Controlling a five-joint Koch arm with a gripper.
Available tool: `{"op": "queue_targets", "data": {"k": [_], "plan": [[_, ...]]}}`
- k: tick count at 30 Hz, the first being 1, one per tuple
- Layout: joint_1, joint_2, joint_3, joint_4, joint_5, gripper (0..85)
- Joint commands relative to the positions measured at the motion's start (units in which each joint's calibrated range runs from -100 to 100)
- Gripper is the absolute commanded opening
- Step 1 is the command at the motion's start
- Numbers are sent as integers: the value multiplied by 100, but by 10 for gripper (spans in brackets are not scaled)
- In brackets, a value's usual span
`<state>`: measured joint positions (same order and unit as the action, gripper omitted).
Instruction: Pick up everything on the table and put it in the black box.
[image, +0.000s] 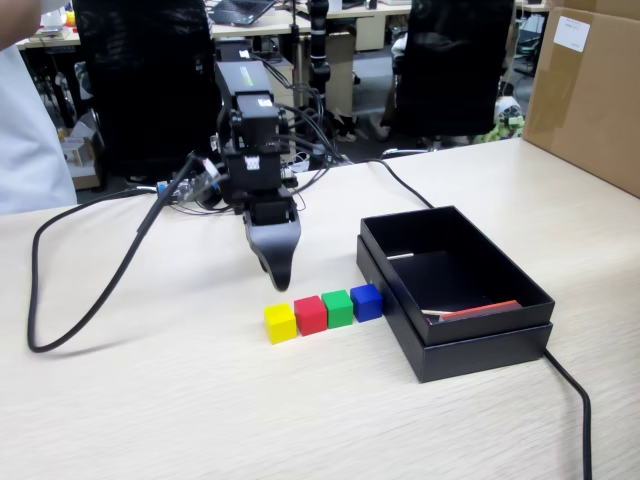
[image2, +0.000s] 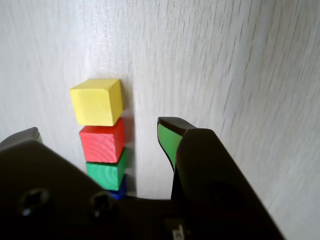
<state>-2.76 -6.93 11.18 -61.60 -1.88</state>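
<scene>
Four small cubes lie touching in a row on the light wooden table: yellow (image: 280, 322), red (image: 311, 314), green (image: 338, 308) and blue (image: 367, 301). The blue one is beside the open black box (image: 480, 355). My gripper (image: 277, 272) points down, just behind and above the yellow and red cubes, holding nothing. In the wrist view my gripper (image2: 100, 129) is open, with its jaws spread wide apart. The yellow (image2: 97, 101), red (image2: 102, 142) and green (image2: 105, 171) cubes show between them on the table below. The blue cube (image2: 119, 190) is mostly hidden by the gripper body.
The black box holds a red strip (image: 480, 310) and a thin white stick. A black cable (image: 40, 300) loops over the table's left side and another (image: 572, 395) runs past the box at front right. A cardboard carton (image: 590, 90) stands at the far right.
</scene>
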Motion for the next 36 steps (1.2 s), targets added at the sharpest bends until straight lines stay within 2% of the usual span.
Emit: {"op": "queue_targets", "data": {"k": [1, 27, 33, 36], "plan": [[0, 262, 686, -31, 10, 457], [-98, 2167, 1783, -31, -54, 422], [-98, 2351, 1883, -31, -54, 283], [-137, 2362, 2001, -31, -54, 160]]}}
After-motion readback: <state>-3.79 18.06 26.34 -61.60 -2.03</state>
